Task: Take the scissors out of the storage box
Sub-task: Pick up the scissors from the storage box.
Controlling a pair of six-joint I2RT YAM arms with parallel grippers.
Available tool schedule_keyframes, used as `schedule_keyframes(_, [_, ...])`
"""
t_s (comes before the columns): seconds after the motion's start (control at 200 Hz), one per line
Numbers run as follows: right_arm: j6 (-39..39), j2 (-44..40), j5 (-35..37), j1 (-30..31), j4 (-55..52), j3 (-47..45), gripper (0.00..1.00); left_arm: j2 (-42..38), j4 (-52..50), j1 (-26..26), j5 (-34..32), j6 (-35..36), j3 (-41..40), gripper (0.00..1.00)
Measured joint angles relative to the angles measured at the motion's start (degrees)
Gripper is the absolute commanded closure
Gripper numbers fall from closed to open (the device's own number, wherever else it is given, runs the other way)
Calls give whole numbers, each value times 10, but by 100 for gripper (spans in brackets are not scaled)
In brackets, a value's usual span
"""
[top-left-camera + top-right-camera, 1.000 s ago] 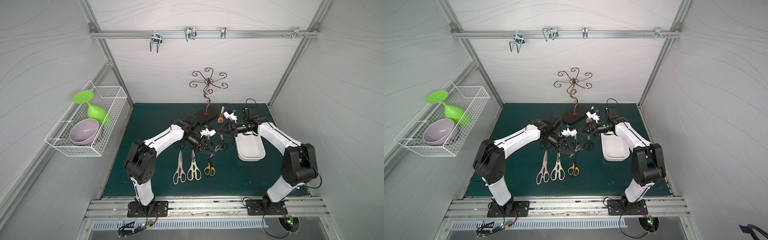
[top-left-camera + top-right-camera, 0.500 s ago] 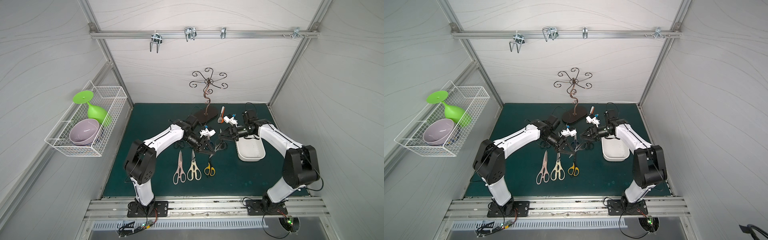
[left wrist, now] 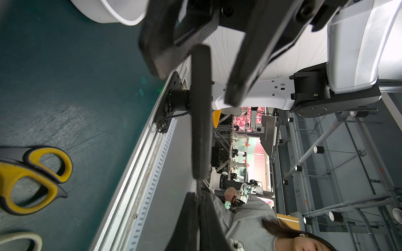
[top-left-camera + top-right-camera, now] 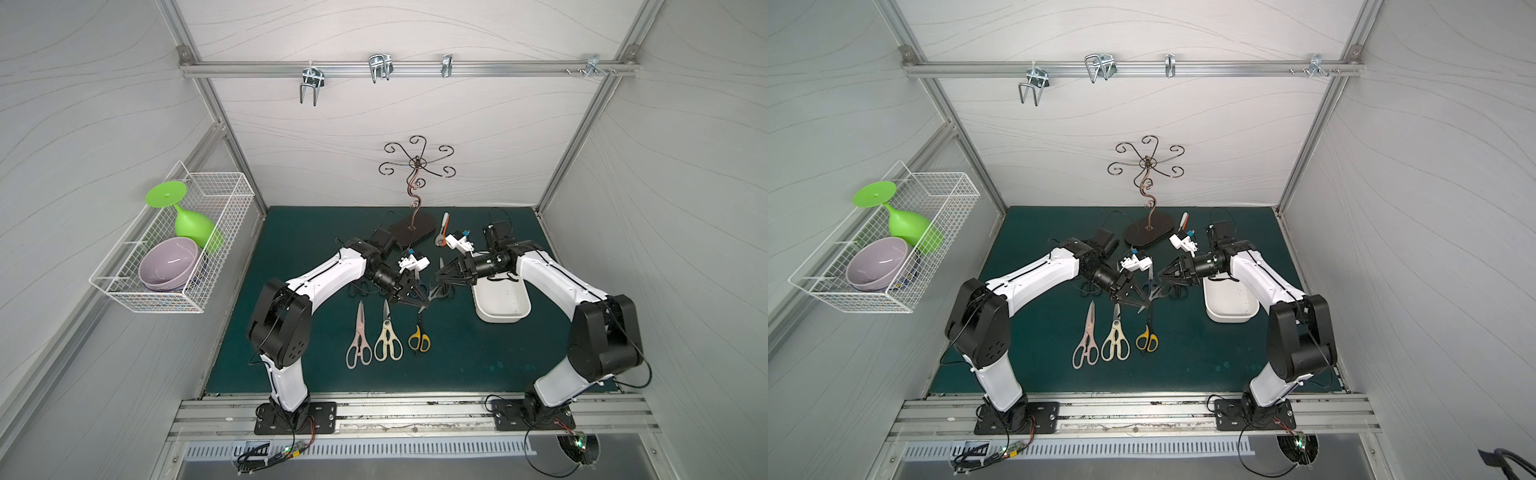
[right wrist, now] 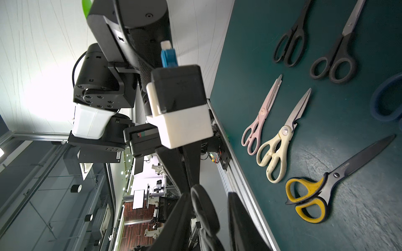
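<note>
The left gripper [image 3: 196, 196] has its jaws together, clamped on the blade end of a small black-handled pair of scissors [image 3: 200, 108]. This pair is held in the air, left of the shallow white plastic storage box [image 4: 503, 309]. The right gripper [image 5: 208, 198] has its jaws apart around the handle loops, with one finger against the handle and a gap at the other.

On the dark green mat [image 4: 478, 353], nearer than the grippers, these lie side by side:
- pink shears [image 4: 358, 332]
- cream shears [image 4: 387, 334]
- a yellow-and-black pair [image 4: 419, 337]

A black pair [image 5: 291, 41], a second black pair [image 5: 335, 60] and a blue handle [image 5: 385, 100] lie farther back. In both top views the left arm partly hides them. The right forearm covers the box's far end.
</note>
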Motion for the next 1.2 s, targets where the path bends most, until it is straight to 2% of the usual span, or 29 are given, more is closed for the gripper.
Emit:
schedule_keyframes(0.09, [-2, -1, 1, 0, 0, 0, 80, 0, 0, 0, 2, 0, 0, 97])
schedule_keyframes(0.215, [-4, -1, 0, 0, 1, -3, 82, 0, -1, 0, 2, 0, 0, 95])
schedule_keyframes(0.275, [-4, -1, 0, 0, 2, -5, 83, 0, -2, 0, 2, 0, 0, 92])
schedule_keyframes(0.32, [-4, -2, 0, 0, 3, -6, 83, 0, -2, 0, 2, -1, 0, 85])
schedule_keyframes(0.345, [-4, -2, 0, 0, 3, -7, 83, 0, -2, 0, 2, 0, 0, 77])
schedule_keyframes(0.405, [-3, -2, -2, 0, 3, -11, 83, 0, 2, 1, 0, -2, 0, 51])
schedule_keyframes(0.43, [-3, -2, -2, 1, 3, -13, 83, 0, 4, 1, -1, -4, 0, 31])
schedule_keyframes(0.45, [-3, -2, -2, 1, 3, -15, 83, 0, 5, 1, -2, -3, 1, 6])
schedule_keyframes(0.465, [-3, -2, -3, 2, 3, -16, 83, 0, 5, 1, -2, -5, 1, 1])
schedule_keyframes(0.745, [-2, -4, -1, 2, 4, -22, 84, -1, 10, 6, -27, -20, 0, 0])
schedule_keyframes(1.045, [27, -7, 32, -17, 17, -48, 87, -44, 87, 61, -68, -90, -37, 0])
schedule_keyframes(1.195, [30, -9, 57, -30, 17, -54, 90, -44, 111, 64, -80, -107, -41, 0])
